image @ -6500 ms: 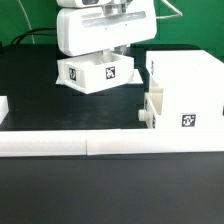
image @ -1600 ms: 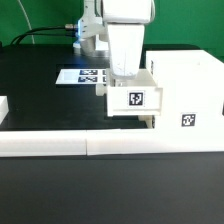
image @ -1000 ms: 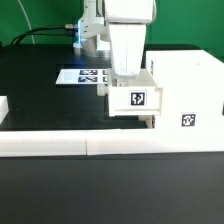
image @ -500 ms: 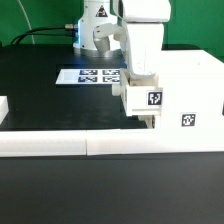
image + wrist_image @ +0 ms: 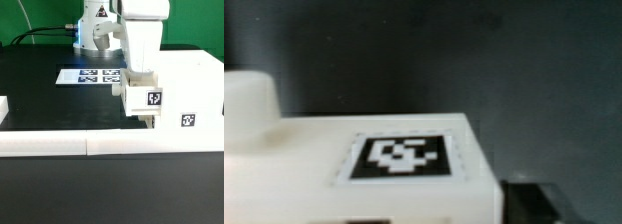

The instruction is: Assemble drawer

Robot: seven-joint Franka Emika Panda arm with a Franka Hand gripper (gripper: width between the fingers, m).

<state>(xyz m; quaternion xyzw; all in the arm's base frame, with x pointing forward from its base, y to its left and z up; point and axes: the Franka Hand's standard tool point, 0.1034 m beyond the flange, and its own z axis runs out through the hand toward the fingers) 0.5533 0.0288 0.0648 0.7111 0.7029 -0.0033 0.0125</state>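
The white cabinet shell (image 5: 188, 85) stands at the exterior view's right, with a tag on its front. A small white tray (image 5: 148, 99) with a tag on its face sits in the shell's upper opening, and only its front part sticks out. My gripper (image 5: 140, 77) comes straight down onto the tray's front part and is opening on it. A second tray's edge (image 5: 147, 121) shows just below. In the wrist view the tray's tagged white face (image 5: 402, 158) fills the lower half. One dark finger (image 5: 555, 203) shows beside it.
The marker board (image 5: 86, 75) lies flat on the black table behind the tray. Long low white border bars (image 5: 90, 145) run along the front. A small white block (image 5: 3, 106) sits at the exterior view's left edge. Cables lie at the far back.
The gripper carried the tray from mid-table to the shell's opening, then slid it toward the exterior view's right, deeper into the shell. Nothing but the gripper has moved in the last half second.
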